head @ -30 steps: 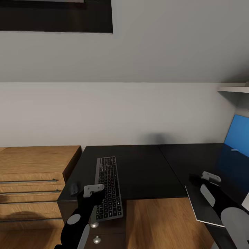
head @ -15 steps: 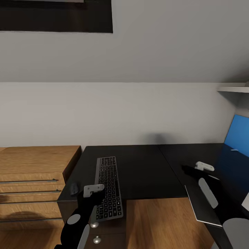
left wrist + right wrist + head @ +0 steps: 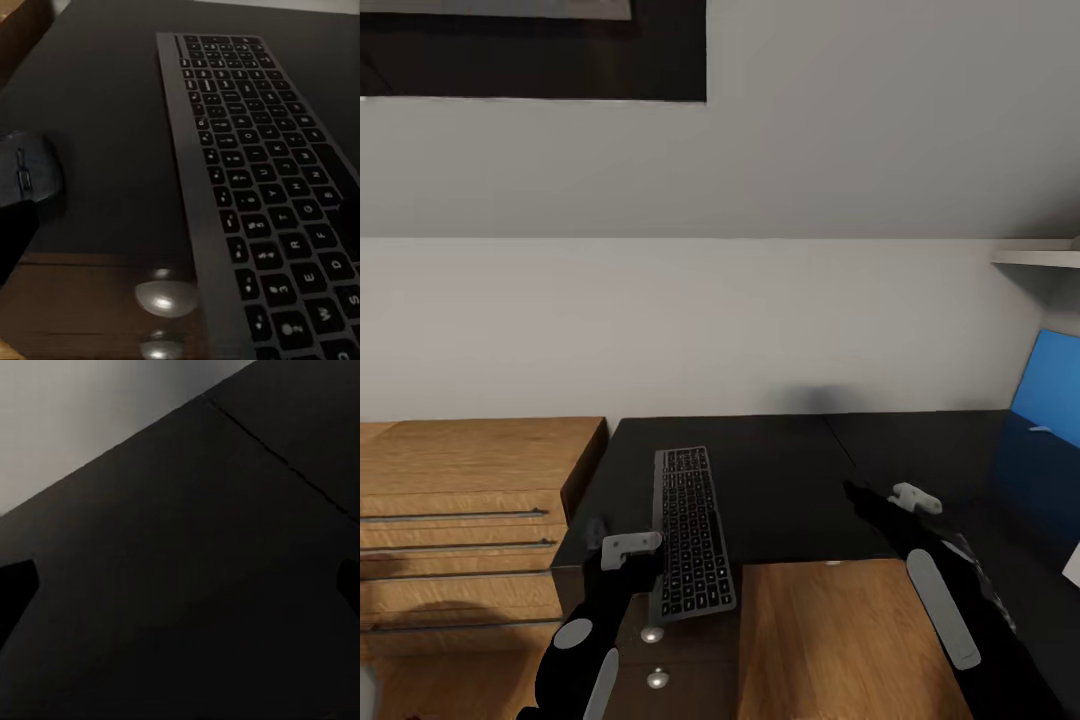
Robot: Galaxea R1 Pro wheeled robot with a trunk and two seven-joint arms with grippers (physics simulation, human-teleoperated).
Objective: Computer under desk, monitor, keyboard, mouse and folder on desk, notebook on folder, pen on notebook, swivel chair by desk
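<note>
The dark keyboard [image 3: 692, 535] lies lengthwise on the black desk [image 3: 780, 470], its near end overhanging the front edge. In the left wrist view the keyboard [image 3: 255, 172] runs beside the black mouse [image 3: 26, 176], which rests on the desk. My left gripper [image 3: 645, 562] hovers open at the keyboard's near left corner, its fingers wide apart with nothing held. Over bare desk to the right, my right gripper [image 3: 857, 497] is open and empty. The monitor's blue screen [image 3: 1050, 400] shows at the far right. The pen and computer are out of view.
A wooden dresser [image 3: 460, 480] with long handles stands against the desk's left side. Drawer knobs [image 3: 165, 296] sit below the desk's front edge. A white shelf [image 3: 1040, 258] juts out at the upper right. The white wall runs behind the desk.
The camera has shifted, sliding the scene slightly right. My right arm has reached forward and left over the desk. The left gripper stays by the keyboard's near end.
</note>
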